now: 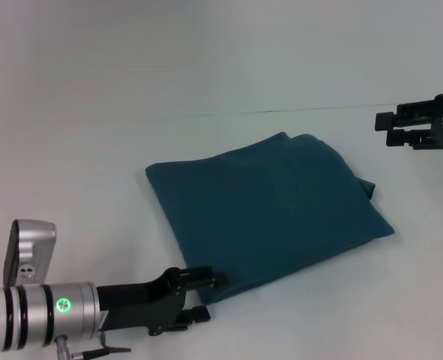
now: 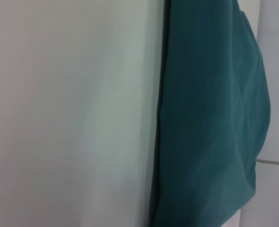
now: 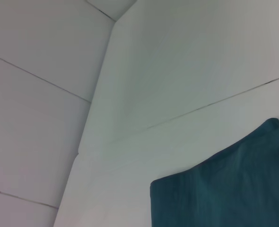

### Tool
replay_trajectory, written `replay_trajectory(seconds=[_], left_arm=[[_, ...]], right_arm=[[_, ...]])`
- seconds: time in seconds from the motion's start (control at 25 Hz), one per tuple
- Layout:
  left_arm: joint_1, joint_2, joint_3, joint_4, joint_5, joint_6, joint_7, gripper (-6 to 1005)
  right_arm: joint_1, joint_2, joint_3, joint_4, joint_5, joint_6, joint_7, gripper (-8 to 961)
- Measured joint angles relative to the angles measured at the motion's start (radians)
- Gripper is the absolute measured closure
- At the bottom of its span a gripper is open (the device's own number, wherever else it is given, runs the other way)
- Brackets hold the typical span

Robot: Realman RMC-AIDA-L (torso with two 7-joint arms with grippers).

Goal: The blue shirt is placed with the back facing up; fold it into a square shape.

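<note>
The blue shirt [image 1: 270,221] lies folded into a rough square on the white table [image 1: 94,150], with a small fold of cloth sticking out at its right edge. My left gripper [image 1: 206,297] is low at the shirt's near corner, its jaws apart, and the corner's tip lies right at the fingertips. My right gripper [image 1: 387,129] hangs open above the table to the right of the shirt, well clear of it. The left wrist view shows the blue shirt [image 2: 210,118] along its long folded edge. In the right wrist view, one corner of the blue shirt [image 3: 224,189] shows.
A thin seam [image 1: 281,110] runs across the table behind the shirt. White wall panels [image 3: 35,94] stand beyond the table.
</note>
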Motion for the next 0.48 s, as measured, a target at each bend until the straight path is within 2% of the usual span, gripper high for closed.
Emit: replay_trajectory(seconds=[0.48], left_arm=[[-0.022, 0.001, 0.006, -0.008, 0.002, -0.066, -0.013, 219]], right_arm=[[0.004, -0.001, 0.000, 0.000, 0.000, 0.002, 0.003, 415]])
